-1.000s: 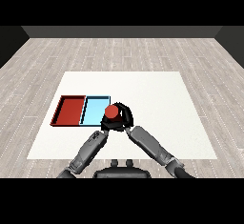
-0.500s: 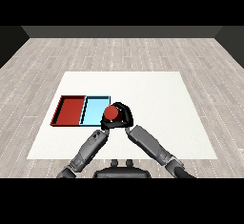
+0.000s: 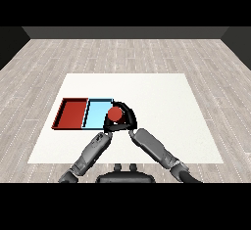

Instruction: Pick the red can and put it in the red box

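Note:
The red can (image 3: 114, 113) sits at the right edge of the light blue tray (image 3: 97, 113), with its round top showing. My right hand (image 3: 128, 117) curls round it from the right and behind. Just left of the can and below it, my left hand (image 3: 108, 126) rests with its fingers near the can's base; whether they are curled is hidden. The red tray (image 3: 72, 113) lies to the left of the blue one, with nothing in it.
Both trays lie side by side on the left half of the white table (image 3: 162, 102). My two forearms (image 3: 152, 146) meet at the can from the lower corners. Grey wooden floor surrounds the table.

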Robot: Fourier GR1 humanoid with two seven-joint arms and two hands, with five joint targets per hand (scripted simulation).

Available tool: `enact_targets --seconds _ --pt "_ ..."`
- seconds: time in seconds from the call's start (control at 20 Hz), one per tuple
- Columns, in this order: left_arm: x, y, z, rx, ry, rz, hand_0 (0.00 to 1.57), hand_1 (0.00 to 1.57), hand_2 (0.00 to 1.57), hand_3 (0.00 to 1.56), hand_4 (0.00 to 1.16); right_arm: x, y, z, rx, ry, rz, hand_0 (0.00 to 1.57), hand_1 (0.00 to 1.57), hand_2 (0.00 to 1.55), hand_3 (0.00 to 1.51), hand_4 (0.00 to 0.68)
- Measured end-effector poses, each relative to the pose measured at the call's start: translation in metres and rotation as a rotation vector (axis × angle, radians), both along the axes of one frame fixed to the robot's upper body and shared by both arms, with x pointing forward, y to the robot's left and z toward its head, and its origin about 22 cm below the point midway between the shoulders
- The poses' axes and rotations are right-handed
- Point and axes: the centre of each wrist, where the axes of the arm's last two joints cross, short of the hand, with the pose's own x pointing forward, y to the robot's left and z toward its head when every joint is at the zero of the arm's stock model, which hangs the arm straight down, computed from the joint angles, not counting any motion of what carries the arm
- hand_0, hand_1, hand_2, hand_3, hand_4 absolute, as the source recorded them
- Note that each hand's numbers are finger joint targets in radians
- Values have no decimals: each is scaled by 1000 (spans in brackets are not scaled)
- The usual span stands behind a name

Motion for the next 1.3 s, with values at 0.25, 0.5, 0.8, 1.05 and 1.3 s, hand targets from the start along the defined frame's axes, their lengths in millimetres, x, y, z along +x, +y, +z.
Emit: enact_targets --seconds 0.25,0.5,0.8,1.05,1.3 --pt "0 -2 2 20 -16 1 1571 1571 1567 1497 1135 -2 -6 -2 -7 -3 5 0 0 0 0 0" --pt "-2 2 -4 5 14 2 1571 1571 1571 1507 1144 1 -11 2 -1 -11 -15 0 0 0 0 0" --pt "0 13 -8 9 23 26 1571 1571 1571 1484 1130 2 -44 18 36 -50 -82 0 0 0 0 0" --pt "3 29 -8 45 1 63 1571 1571 1571 1482 1130 -2 -89 36 78 -98 -132 0 0 0 0 0" --pt "11 77 2 158 -21 135 1571 1571 1564 1467 1123 -28 -133 26 75 -96 -204 0 0 0 0 0"
